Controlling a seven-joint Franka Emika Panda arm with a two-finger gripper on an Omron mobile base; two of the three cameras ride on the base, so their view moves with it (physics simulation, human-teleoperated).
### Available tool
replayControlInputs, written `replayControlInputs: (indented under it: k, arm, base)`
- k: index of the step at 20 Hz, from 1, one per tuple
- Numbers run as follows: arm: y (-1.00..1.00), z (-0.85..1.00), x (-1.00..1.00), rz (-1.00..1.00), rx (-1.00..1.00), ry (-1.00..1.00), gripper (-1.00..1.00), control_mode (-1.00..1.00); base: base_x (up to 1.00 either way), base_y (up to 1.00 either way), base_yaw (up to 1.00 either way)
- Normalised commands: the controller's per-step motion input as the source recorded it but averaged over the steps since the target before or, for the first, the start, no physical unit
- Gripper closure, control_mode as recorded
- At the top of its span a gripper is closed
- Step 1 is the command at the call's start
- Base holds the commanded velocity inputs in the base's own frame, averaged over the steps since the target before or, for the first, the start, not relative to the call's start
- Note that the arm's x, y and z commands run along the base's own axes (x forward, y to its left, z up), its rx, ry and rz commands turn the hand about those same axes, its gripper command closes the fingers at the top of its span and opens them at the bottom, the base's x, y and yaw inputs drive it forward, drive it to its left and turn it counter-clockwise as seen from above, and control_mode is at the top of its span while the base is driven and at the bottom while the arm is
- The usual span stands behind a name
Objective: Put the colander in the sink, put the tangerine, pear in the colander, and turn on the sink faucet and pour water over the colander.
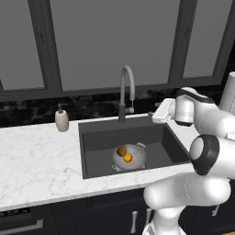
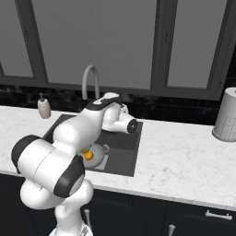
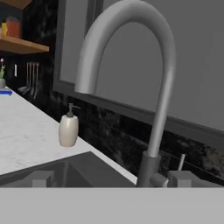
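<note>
The silver colander (image 1: pixel 133 158) sits in the dark sink (image 1: pixel 96 137) with the brownish pear (image 1: pixel 121 150) and the bright orange tangerine (image 1: pixel 128 158) inside it. In the right base view my arm covers part of the colander (image 2: pixel 97 151), and the tangerine (image 2: pixel 89 156) peeks out. The grey gooseneck sink faucet (image 1: pixel 126 89) stands behind the basin. My gripper (image 1: pixel 156 114) hovers open just right of its base, above the sink's back edge. The hand view looks straight at the faucet (image 3: pixel 162 87) and its small lever (image 3: pixel 180 161), with my gripper (image 3: pixel 111 179) open and empty. No water is in view.
A cream soap pump bottle (image 1: pixel 61 120) stands on the white marble counter (image 1: pixel 36 160) left of the sink. A pale perforated canister (image 2: pixel 226 115) stands at the far right of the counter. Dark windows run behind the faucet.
</note>
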Motion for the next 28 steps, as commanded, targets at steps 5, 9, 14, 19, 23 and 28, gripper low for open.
replayControlInputs:
  k: [5, 9, 14, 19, 23, 28]
  arm:
    - [0.02, 0.00, 0.13, -0.10, 0.00, 0.00, -1.00, -1.00]
    - [0.07, -0.03, 0.11, -0.08, 0.00, 0.00, -1.00, -1.00]
    - [0.15, -0.03, 0.20, -0.05, 0.00, 0.00, -1.00, -1.00]
    - [0.04, 0.00, 0.28, -0.02, 0.00, 0.00, -1.00, -1.00]
    - [0.02, 0.00, 0.29, -0.01, 0.00, 0.00, -1.00, -1.00]
    - [0.10, -0.12, 0.16, 0.00, 0.00, 0.00, -1.00, -1.00]
  base:
    - [0.00, 0.00, 0.00]
    - [0.00, 0.00, 0.00]
    - [0.00, 0.00, 0.00]
    - [0.00, 0.00, 0.00]
    - [0.00, 0.00, 0.00]
    - [0.00, 0.00, 0.00]
